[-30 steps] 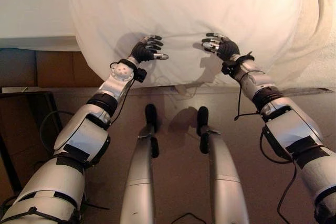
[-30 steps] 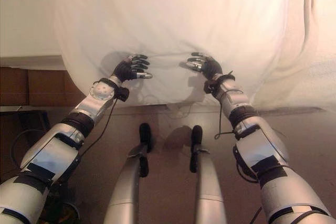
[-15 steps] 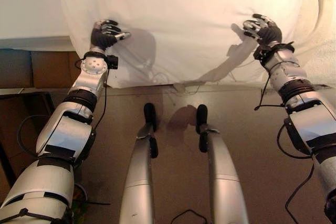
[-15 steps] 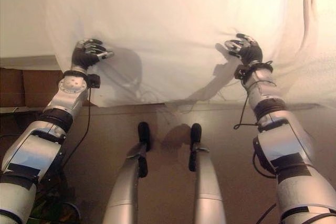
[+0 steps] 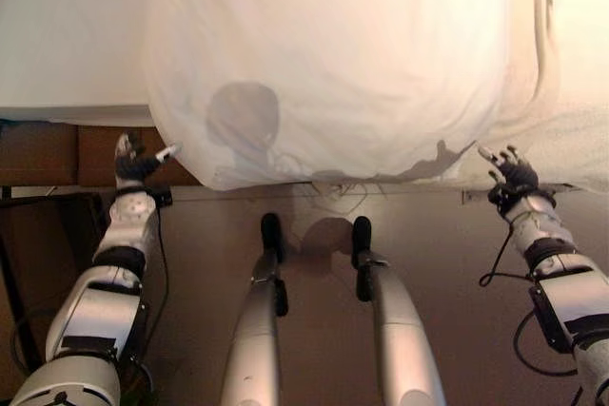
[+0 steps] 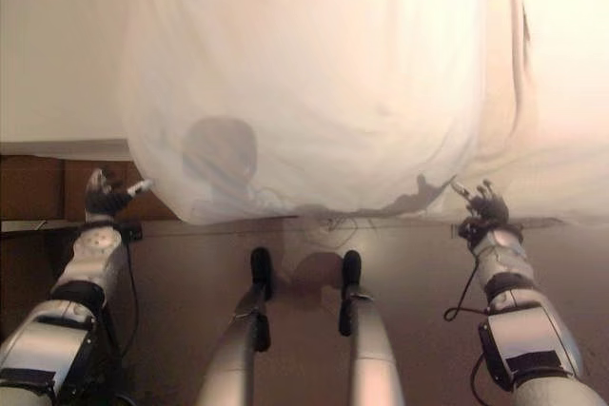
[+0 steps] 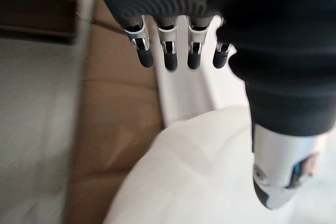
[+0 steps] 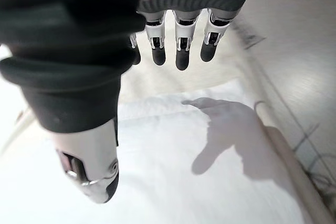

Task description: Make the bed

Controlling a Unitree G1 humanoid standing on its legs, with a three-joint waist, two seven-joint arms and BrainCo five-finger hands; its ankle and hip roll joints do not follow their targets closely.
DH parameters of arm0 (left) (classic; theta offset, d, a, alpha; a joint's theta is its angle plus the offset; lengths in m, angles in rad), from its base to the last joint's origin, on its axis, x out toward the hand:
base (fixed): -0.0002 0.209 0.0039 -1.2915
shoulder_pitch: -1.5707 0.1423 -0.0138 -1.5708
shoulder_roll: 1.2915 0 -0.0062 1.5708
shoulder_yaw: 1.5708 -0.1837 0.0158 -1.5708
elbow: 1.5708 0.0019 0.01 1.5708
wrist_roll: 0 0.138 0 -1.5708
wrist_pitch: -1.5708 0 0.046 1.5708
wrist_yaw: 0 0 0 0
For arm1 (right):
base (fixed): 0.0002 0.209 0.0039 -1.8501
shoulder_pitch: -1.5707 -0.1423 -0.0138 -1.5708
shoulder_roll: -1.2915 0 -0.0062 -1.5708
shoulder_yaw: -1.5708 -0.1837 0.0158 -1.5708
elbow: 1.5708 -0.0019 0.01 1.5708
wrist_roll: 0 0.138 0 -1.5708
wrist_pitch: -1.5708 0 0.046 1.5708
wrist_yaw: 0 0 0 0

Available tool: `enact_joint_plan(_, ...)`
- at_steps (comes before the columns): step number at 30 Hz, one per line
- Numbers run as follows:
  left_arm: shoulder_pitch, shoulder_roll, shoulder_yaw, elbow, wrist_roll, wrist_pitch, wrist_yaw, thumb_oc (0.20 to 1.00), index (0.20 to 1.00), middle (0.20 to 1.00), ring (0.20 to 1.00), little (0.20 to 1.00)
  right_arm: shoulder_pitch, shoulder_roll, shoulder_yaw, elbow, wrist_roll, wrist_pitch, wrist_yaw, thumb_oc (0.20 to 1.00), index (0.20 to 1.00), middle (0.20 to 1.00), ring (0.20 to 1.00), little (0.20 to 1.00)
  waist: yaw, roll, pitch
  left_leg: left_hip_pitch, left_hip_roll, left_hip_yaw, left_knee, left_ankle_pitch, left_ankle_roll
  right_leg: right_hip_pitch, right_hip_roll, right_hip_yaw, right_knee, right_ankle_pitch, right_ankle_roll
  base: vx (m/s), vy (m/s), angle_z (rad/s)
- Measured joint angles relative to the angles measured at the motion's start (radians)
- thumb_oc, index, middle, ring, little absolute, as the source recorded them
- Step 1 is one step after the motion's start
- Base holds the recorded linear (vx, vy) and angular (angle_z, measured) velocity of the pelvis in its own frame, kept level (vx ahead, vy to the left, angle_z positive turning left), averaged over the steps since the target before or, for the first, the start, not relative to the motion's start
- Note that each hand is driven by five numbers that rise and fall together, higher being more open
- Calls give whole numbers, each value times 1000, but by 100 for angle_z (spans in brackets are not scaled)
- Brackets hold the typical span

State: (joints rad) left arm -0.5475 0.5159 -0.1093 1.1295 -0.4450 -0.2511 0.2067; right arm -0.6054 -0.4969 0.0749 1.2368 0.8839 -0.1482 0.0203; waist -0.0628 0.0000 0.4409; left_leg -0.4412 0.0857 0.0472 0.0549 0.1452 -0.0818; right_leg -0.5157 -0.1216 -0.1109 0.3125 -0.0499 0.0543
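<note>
Both hands swung out wide since prev frame, left hand (image 5: 136, 164) & right hand (image 5: 515, 174) fingers spread, off white sheet (image 5: 352, 64).

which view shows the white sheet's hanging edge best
The left eye view: the white sheet drapes over the bed, its lower edge hanging between the open left hand and right hand. The right eye view matches; wrist views catch small patches.

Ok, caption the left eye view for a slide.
Both hands, left and right, open and spread beside the white duvet hanging over the bed's edge.

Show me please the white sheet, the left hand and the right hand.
white sheet (image 5: 362, 54): left eye view, its middle.
left hand (image 5: 133, 164): left eye view, the dark back.
right hand (image 5: 517, 175): left eye view, the dark back.
</note>
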Motion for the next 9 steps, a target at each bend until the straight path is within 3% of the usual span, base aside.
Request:
enact_joint_plan(1,39,-39,5,0,0,1,-14,1000,1000,1000,1000,1000,54,31,-2,-7,-2,3,10,1000,1000,1000,1000,1000,5,3,-44,26,3,2,-40,5,2,26,8,0,-39,7,4,134,36,-6)
enact_joint_plan(4,122,-117,-19,2,46,1,-34,1000,1000,1000,1000,1000,157,99,-18,-7,-28,1,30,1000,1000,1000,1000,1000,23,9,-68,141,5,7,-104,19,4,172,21,-7,-168,59,11,96,29,-10)
enact_joint_plan(5,160,-149,-43,0,79,1,-41,1000,1000,1000,1000,1000,207,121,-19,-11,-42,-1,36,1000,1000,1000,1000,1000,21,11,-114,160,3,7,-130,19,6,197,22,-5,-211,71,15,66,39,1)
enact_joint_plan(9,255,-230,-69,-2,119,3,-62,1000,1000,1000,1000,1000,313,196,-25,-17,-78,-6,45,1000,1000,1000,1000,1000,22,9,-172,237,-5,9,-142,8,4,327,21,-4,-334,111,23,70,46,3)
